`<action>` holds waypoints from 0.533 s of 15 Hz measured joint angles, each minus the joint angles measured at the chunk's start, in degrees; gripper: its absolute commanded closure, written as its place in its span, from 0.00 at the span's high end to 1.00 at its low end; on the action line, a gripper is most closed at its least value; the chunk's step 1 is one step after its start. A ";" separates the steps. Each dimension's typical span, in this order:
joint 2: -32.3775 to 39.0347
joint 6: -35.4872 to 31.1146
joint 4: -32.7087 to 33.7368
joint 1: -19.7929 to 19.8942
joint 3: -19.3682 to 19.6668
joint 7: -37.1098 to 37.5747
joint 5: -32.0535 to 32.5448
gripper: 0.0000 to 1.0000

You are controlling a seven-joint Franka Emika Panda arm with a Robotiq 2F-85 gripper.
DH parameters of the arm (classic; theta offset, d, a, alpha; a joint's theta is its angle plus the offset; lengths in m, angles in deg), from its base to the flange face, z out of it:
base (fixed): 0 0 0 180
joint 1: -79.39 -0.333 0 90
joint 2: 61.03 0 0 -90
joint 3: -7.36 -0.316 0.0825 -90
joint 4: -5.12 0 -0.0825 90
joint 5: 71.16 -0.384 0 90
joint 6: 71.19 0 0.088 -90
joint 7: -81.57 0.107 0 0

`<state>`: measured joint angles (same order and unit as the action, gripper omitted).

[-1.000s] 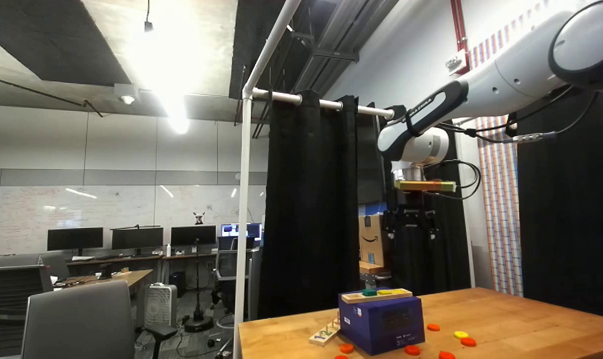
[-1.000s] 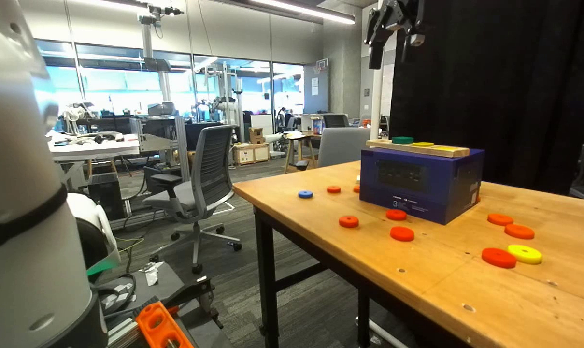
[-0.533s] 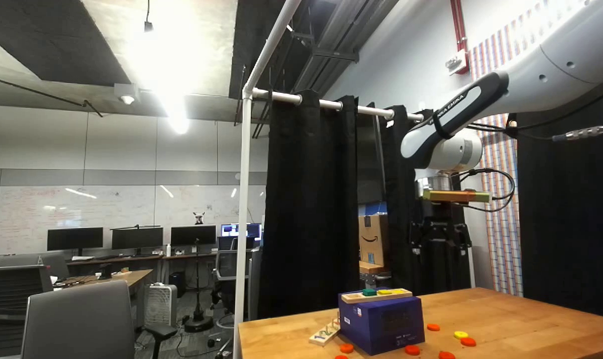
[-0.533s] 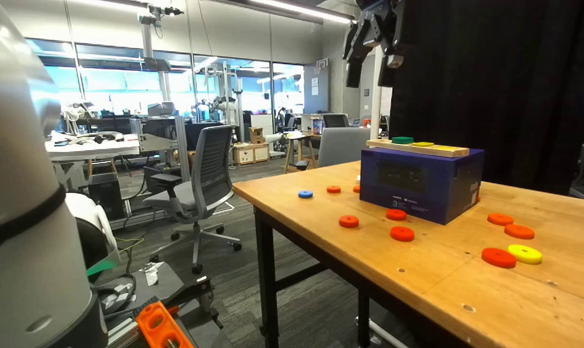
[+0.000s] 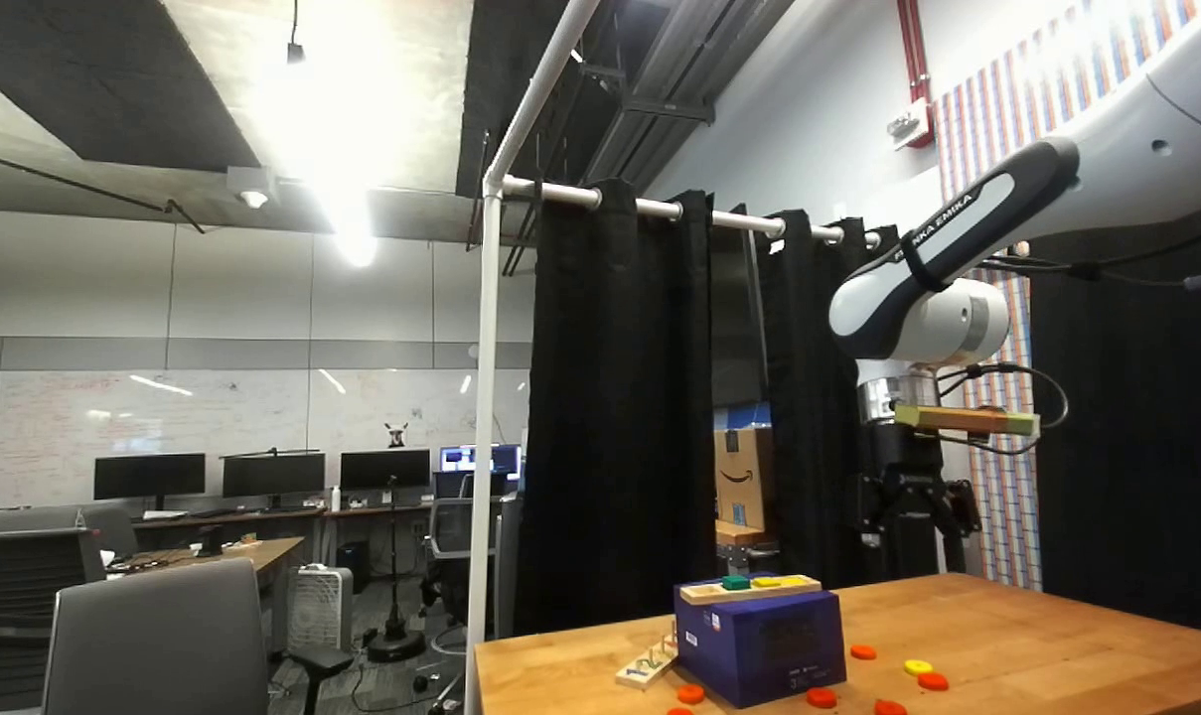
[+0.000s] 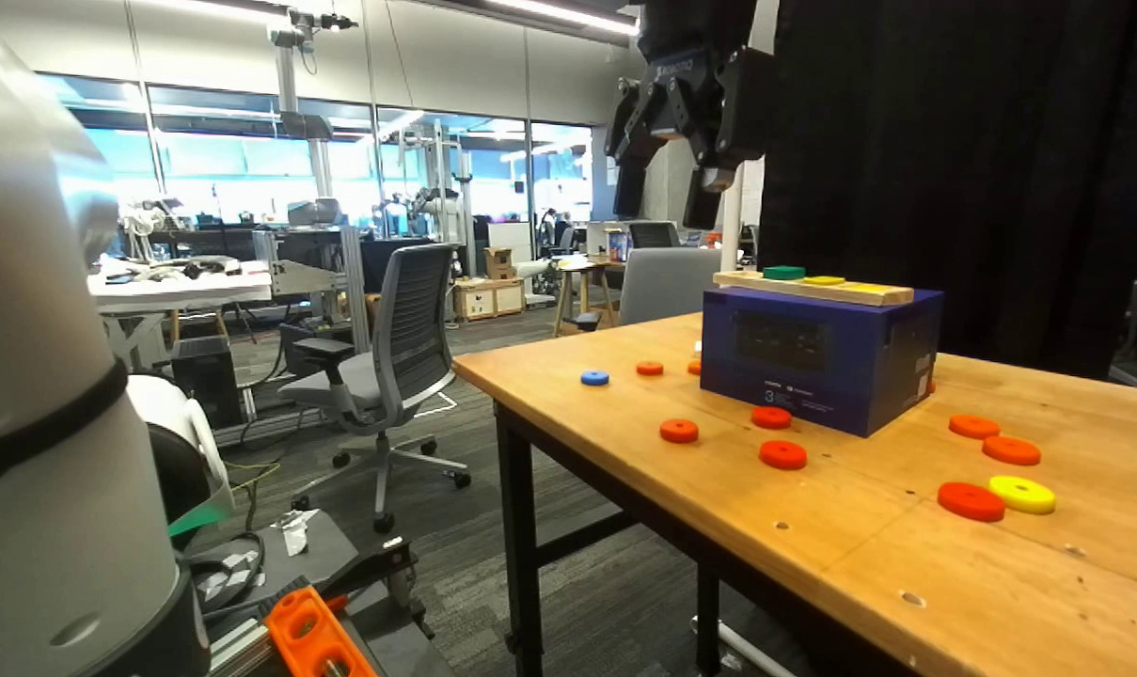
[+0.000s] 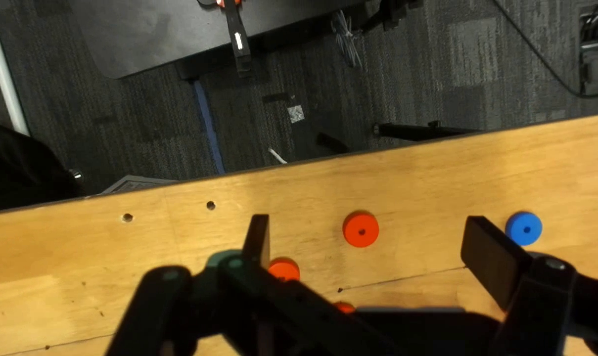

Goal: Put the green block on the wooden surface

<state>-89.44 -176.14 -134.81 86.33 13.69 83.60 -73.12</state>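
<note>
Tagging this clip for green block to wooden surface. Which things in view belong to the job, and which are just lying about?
Belong to the job:
green block
wooden surface
gripper, open, holding nothing

Just lying about:
wooden strip under the green block
purple-blue box beneath that
yellow pieces on the strip
orange-red discs
yellow disc
blue disc

In the wrist view the tool (image 7: 370, 242) looks dark and blurred above the brightly lit table (image 7: 437, 193). In an exterior view a ceiling light (image 5: 334, 139) glares white, higher than the tool.
</note>
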 measured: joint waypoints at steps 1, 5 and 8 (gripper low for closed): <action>-1.15 0.03 -1.08 0.15 0.06 -0.11 0.72 1.00; -6.04 0.08 -4.84 1.38 0.06 -0.10 4.00 1.00; -9.56 0.11 -6.78 2.48 0.07 -0.08 6.16 1.00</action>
<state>-99.00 -176.03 -141.60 88.81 13.75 83.51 -66.95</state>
